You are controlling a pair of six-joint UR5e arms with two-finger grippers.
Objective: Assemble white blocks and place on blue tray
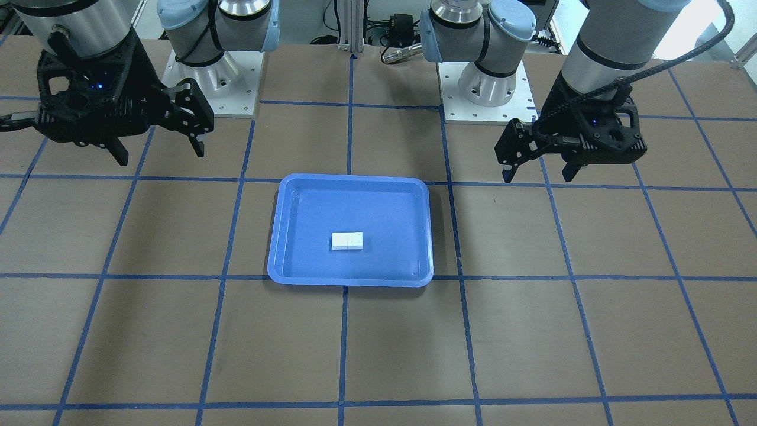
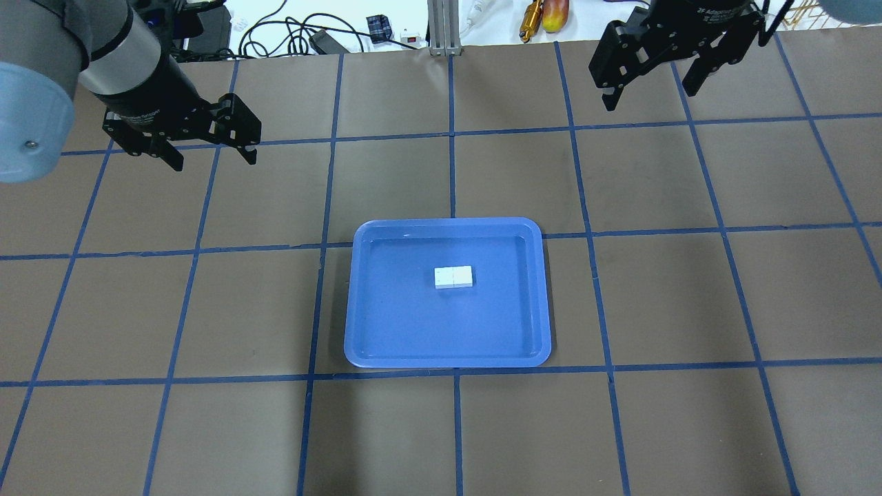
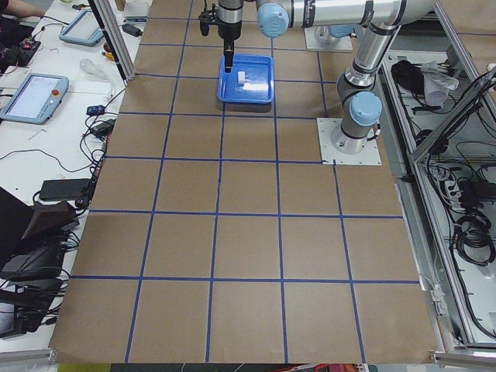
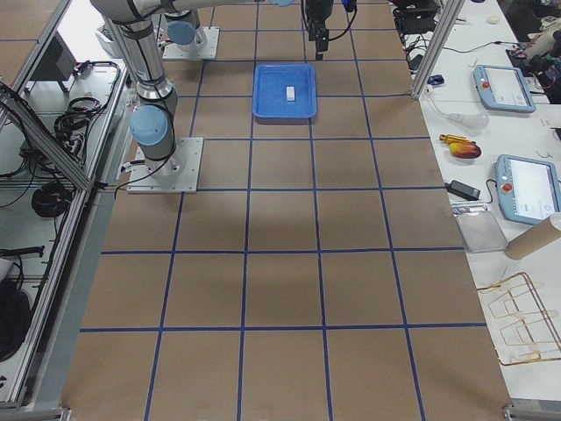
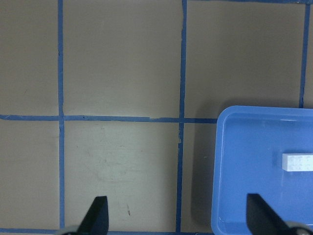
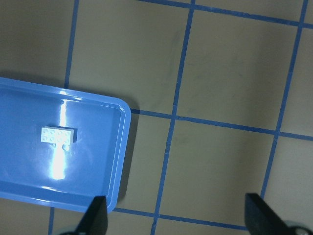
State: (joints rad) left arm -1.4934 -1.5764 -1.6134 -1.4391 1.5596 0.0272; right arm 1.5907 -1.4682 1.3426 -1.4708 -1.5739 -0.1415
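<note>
White blocks [image 2: 454, 277], joined side by side into one flat bar, lie on the floor of the blue tray [image 2: 372, 344], near its centre and clear of every wall. In the overhead view the tray sits in the middle of the table [image 2: 207, 310]. The left gripper [image 2: 213, 160] hangs at 10 o'clock from the tray, well apart, fingers spread wide with nothing between them. The right gripper [image 2: 650, 100] hovers between 1 and 2 o'clock, also well apart, jaws spread and empty.

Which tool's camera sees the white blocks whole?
The one on the right tool: it shows the blocks whole; the one on the left tool cuts them at its edge.
</note>
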